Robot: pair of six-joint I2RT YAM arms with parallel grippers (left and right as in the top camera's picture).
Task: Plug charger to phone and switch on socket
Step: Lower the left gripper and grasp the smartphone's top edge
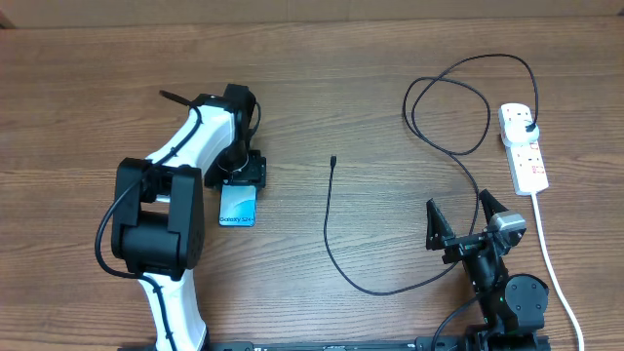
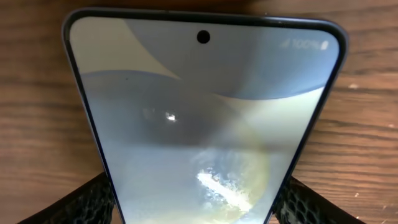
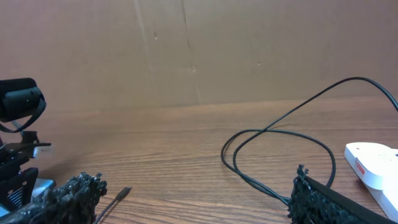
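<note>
The phone lies flat on the wooden table with its screen lit, and it fills the left wrist view. My left gripper straddles its far end, one of its fingers pressed against each long edge. The charger is a thin black cable; its small tip lies loose mid-table, and its white plug sits in the socket at the right. My right gripper stands open near the front edge, with nothing between its fingers.
The charger cable makes large loops between the table's middle and the socket. A thick white cord runs from the socket toward the front edge, beside my right arm. A brown wall backs the table.
</note>
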